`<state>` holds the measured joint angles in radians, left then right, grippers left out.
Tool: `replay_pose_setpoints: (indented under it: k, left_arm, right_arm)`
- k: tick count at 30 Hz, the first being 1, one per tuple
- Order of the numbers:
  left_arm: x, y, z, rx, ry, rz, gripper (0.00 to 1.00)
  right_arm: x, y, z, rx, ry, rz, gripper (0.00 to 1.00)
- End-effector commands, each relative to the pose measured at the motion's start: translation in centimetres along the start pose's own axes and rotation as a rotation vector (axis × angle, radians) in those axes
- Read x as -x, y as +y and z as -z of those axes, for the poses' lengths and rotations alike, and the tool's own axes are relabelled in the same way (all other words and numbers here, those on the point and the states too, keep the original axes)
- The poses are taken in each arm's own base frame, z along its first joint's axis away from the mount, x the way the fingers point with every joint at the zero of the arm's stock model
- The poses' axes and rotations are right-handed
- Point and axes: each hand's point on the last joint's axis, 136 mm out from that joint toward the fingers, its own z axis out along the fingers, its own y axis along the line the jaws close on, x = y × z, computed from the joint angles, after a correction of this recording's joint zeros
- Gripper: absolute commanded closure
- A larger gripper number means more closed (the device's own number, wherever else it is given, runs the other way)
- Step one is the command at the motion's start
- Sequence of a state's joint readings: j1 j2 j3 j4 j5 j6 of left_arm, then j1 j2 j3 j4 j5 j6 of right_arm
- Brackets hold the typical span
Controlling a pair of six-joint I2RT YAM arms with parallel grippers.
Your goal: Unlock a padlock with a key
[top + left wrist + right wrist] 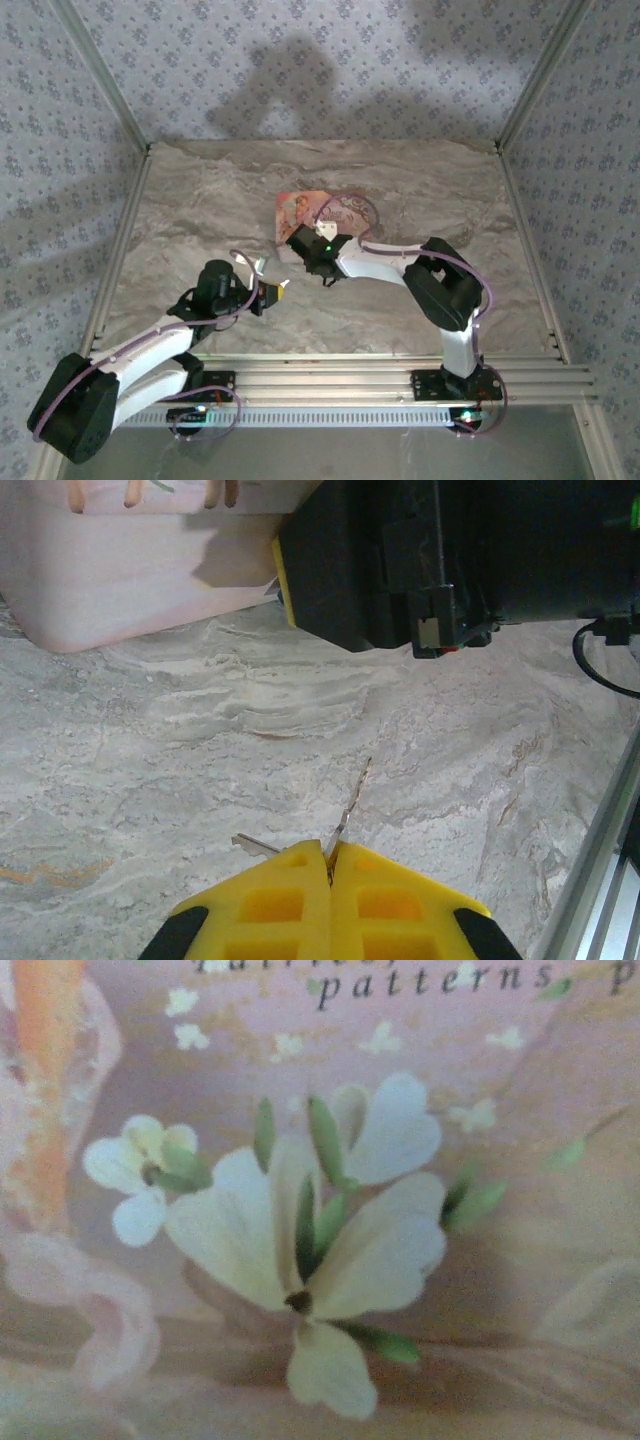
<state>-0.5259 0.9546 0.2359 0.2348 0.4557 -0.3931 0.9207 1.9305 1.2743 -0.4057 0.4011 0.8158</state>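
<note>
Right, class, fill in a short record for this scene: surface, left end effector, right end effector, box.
Surface: marbled grey table
Left end effector: shut on a thin metal key, blade sticking out above the table
Right end effector: low over the near edge of the pink box; jaw state unclear
Box: lies flat on the table, lid printed with flowers

The key (352, 800) is half hidden inside the left claw (330, 858); the pink box (500, 1190) looks blurred.
</note>
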Motion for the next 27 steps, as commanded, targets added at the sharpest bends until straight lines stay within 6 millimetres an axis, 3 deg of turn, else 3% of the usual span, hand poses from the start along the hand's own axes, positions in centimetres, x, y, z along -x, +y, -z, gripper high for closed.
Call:
replay_pose_setpoints:
  k: [1,9,16,21,27]
  left_arm:
    - [-0.5,-0.2,0.1,-0.012,0.006,-0.022,1.00]
    - [-0.5,-0.3,0.2,-0.012,0.004,-0.029,1.00]
    - [-0.5,-0.3,0.3,-0.013,0.002,-0.032,1.00]
    - [-0.3,-0.3,0.4,-0.007,-0.004,-0.031,1.00]
    - [0.2,-0.2,0.4,0.002,-0.016,-0.039,1.00]
  right_arm:
    - [0.4,-0.5,-0.5,-0.041,0.003,-0.016,0.62]
    - [0.8,0.0,-1.1,-0.030,0.012,-0.024,0.65]
    - [1.4,1.3,-1.3,0.008,0.008,-0.029,0.89]
    - [1.8,2.9,-1.4,0.053,0.017,-0.038,1.00]
    - [2.7,4.6,0.4,0.171,0.063,-0.087,1.00]
